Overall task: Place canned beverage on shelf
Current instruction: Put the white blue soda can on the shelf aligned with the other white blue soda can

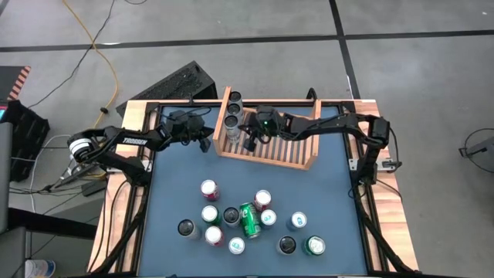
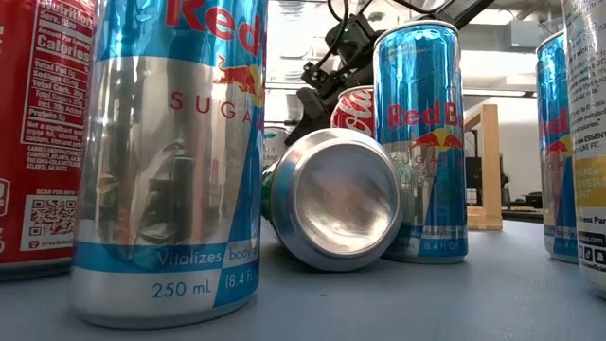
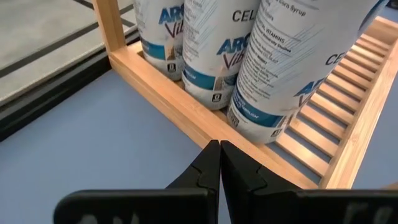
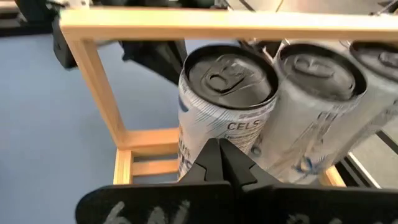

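Observation:
The shelf (image 1: 302, 154), a light wooden tray with a slatted base, stands at the table's far middle. Three white cans (image 1: 232, 117) stand upright in its left end. My left gripper (image 1: 207, 144) is shut and sits just outside the shelf's left wall (image 3: 155, 87), pointing at those cans (image 3: 214, 56). My right gripper (image 1: 248, 144) is shut over the slats inside the shelf, its tips (image 4: 219, 152) right in front of the nearest white can (image 4: 227, 93). Several loose cans (image 1: 231, 228) stand on the blue mat at the near side, and a green one (image 1: 249, 220) lies on its side. My right gripper's shut fingertips (image 4: 211, 158) stand against the side wall (image 4: 249, 134) of the nearest white can, coming level and slightly downward from the table's right. I cannot tell whether they touch it. The can stands upright on the slats.
The shelf's right two thirds (image 1: 289, 150) hold no cans. A black box-like case lies beyond the table's far left corner. In the low view, blue and silver cans (image 2: 170, 152) stand close to the camera and one can (image 2: 331, 199) lies with its base toward it.

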Controlling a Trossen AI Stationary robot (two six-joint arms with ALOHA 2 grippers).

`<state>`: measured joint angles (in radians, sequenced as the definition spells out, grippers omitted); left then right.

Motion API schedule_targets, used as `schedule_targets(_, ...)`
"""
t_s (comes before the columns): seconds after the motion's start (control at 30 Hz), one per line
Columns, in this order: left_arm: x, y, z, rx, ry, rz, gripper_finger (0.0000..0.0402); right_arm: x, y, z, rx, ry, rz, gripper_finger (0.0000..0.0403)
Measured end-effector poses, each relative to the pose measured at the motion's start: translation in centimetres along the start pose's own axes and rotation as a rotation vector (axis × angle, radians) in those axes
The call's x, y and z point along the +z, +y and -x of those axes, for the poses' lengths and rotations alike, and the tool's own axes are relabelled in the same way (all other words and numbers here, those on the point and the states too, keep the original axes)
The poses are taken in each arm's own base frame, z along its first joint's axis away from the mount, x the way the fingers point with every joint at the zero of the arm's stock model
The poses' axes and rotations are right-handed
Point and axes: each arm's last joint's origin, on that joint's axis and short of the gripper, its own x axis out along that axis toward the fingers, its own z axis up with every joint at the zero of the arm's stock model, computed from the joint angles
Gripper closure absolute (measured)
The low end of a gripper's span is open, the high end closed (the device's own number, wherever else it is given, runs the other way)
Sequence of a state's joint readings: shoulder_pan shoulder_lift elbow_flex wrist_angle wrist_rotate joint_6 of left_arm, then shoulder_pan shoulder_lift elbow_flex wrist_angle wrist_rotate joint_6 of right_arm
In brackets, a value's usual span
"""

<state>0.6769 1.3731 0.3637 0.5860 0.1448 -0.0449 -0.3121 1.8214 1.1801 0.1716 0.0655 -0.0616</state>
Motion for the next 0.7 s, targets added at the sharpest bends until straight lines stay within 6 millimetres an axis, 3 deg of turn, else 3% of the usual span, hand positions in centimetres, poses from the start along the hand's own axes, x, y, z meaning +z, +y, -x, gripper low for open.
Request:
schedule_targets(0.27,0.0,0.0,0.0,0.0,0.001,0.0,0.0401,-0.1,-0.4,0.0,0.008,0.003,-0.003,0.0403)
schedule_targets(0.5,-0.2,0.0,0.0,0.0,0.015,0.002,0.0401,-1.0,-0.7,0.0,-0.025,0.104,-0.044,0.0403)
schedule_targets(0.7,-0.1,0.0,0.0,0.014,0.014,-0.005,0.0401,-3.2,-0.3,-2.5,-0.021,0.139,-0.064,0.0403)
